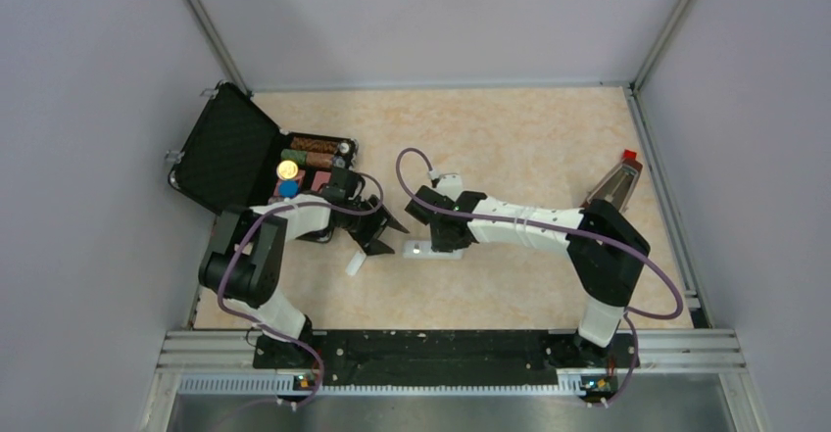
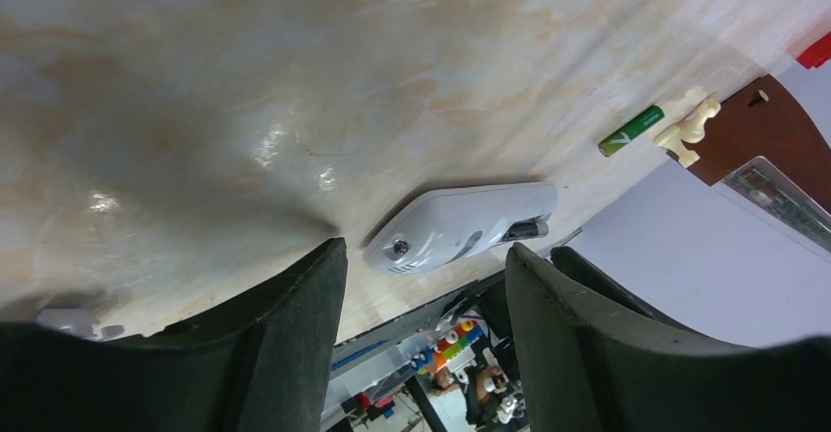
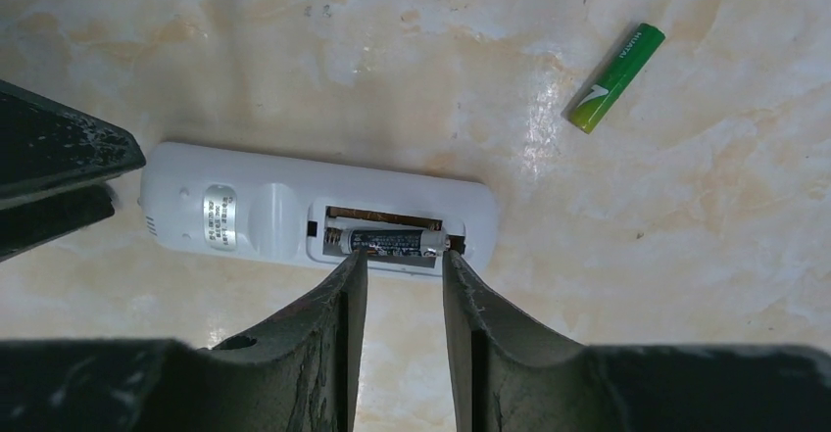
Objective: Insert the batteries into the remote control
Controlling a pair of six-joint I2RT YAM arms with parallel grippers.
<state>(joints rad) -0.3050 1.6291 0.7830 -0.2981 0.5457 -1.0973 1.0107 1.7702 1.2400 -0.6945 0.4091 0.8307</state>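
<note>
The remote (image 3: 255, 212) lies flat on the table (image 1: 510, 128), near the middle. Its back faces up and the battery hole is open. The dark battery (image 3: 387, 242) sits in the near slot, and the slot behind it is bare. The green battery (image 3: 615, 77) lies on the table by itself, well apart from the remote.

The right gripper (image 3: 402, 256) hangs over the near edge of the remote, right by the dark battery. Its fingers are a little apart and nothing is between them. I cannot tell if they touch the battery.

The left gripper (image 2: 423, 248) is just beside the other end of the remote. Its fingers are wide apart and it holds nothing.

A small white piece (image 1: 355, 264) lies near the left gripper. A black case (image 1: 220, 148) stands open at the left.
</note>
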